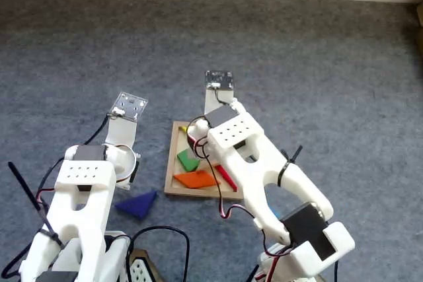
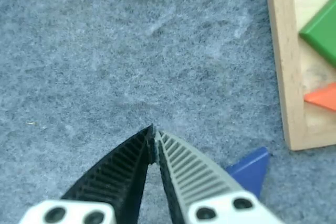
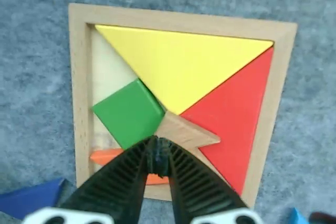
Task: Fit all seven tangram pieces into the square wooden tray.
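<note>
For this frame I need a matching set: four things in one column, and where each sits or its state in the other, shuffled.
1. green square
2. blue triangle
3. yellow triangle
4. left gripper

A. shut, over the grey surface
B. in the tray, long side along a wall
C. on the grey surface, outside the tray
D. in the tray, turned cornerwise to its walls

Pairs: 1-D, 2-C, 3-B, 4-A

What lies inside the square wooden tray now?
Inside the tray lie a yellow triangle, a red triangle, a green square and an orange piece. The right gripper covers part of the orange piece.
</note>
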